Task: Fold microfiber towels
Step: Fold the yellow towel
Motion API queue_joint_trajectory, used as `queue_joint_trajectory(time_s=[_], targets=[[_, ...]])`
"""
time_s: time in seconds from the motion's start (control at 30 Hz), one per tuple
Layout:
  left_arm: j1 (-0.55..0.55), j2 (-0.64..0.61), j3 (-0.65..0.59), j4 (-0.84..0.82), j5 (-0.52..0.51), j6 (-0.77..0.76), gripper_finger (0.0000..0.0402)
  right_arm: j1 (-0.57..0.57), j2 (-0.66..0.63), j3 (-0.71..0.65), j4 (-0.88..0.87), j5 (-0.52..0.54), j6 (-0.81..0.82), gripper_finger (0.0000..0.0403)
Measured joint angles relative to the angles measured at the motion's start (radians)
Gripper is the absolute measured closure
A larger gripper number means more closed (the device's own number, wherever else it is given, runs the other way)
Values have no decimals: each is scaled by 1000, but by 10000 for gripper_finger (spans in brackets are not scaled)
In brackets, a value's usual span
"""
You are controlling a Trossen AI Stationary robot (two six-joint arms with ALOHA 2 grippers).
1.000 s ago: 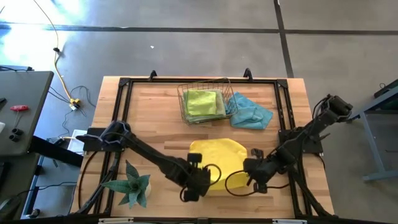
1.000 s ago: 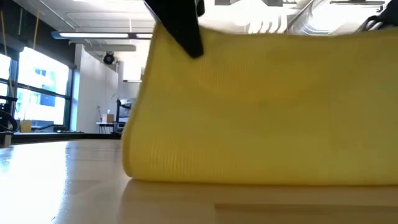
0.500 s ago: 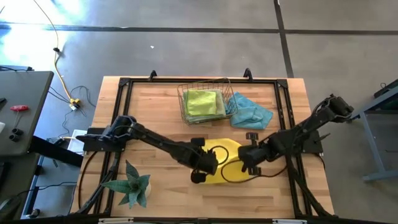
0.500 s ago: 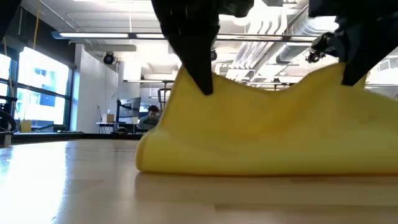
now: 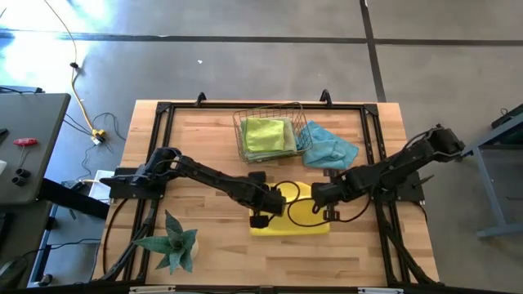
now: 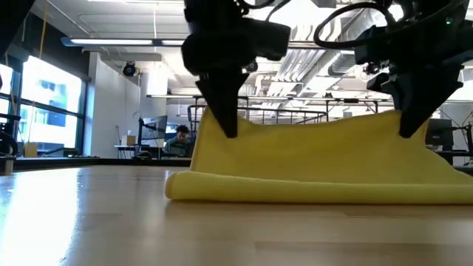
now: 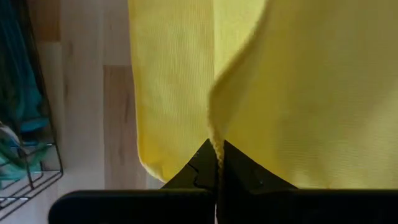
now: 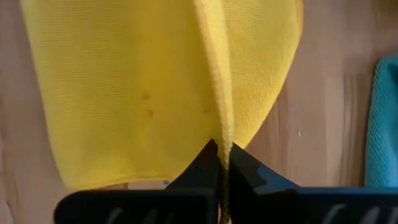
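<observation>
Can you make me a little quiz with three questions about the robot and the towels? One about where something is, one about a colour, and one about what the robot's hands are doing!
1. Where is the lime green folded microfiber towel?
A. Inside the wire basket
B. Under the spiky green plant
C. On the floor

2. What colour is the crumpled towel lying beside the basket?
A. Red
B. Light blue
C. Black

3. What are the left gripper and the right gripper doing?
A. Both wide open above the table
B. Both pinching an edge of the bright yellow microfiber towel
C. Holding the plant

Answers:
1. A: the high view shows it within the wire walls.
2. B: it shows as blue cloth next to the basket.
3. B: each wrist view shows its dark fingers closed on a yellow edge.
</observation>
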Motion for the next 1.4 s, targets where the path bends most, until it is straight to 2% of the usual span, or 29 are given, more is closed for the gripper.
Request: queue_joint_trajectory(time_s=[0.2,0.47,0.63,1.1,1.4], targets=[[27,0,-46,28,4,-38,402,-19,0,-5,27,7,-34,376],[49,0,-47,21,-27,-96,392,-70,0,-5,27,60,-57,309],[62,0,-47,16,-29,-106,386,-106,0,-5,33,47,-26,280],[74,0,-47,-15,-95,-109,358,-115,0,-6,127,33,52,277],[95,0,-47,-94,-167,-98,323,-114,0,-6,148,17,139,277]])
